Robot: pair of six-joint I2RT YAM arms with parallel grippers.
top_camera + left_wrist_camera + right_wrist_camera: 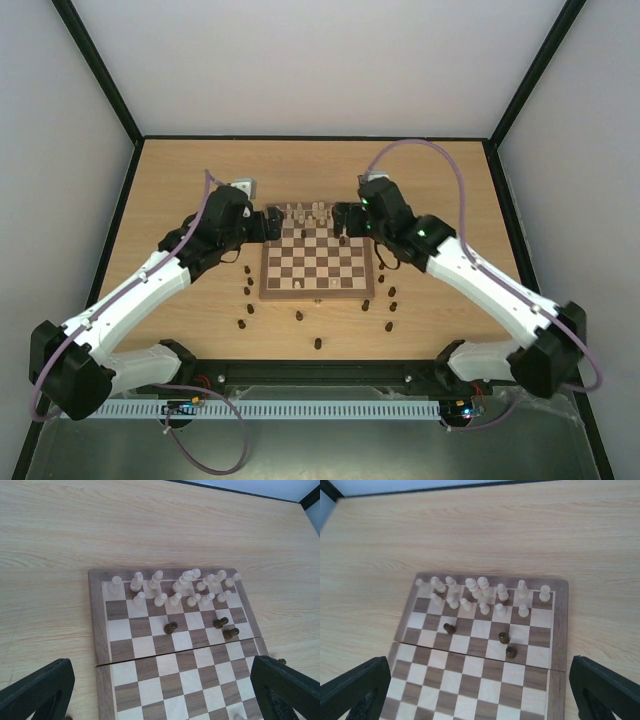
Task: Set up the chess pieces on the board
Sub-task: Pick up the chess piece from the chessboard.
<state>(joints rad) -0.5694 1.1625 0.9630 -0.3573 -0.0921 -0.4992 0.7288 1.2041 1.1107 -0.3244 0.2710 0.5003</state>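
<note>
The left arm (130, 300) and right arm (490, 285) stretch forward from the near edge, wrists flanking the far end of the board (340, 294); the left gripper (162, 685) and right gripper (480, 685) hover with fingers spread wide, holding nothing; cream pieces (470, 587) crowd its two far rows; three dark pieces (504, 638) stand nearer mid-board; stray pieces (242, 323) dot the pale wooden table (180, 170); white walls (320, 60) surround it.

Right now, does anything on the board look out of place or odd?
Yes. Three dark pieces stand just in front of the cream pieces at the far end of the board, not on the near rows where a dark set would go. Other dark pieces are scattered on the table beside the board.
</note>
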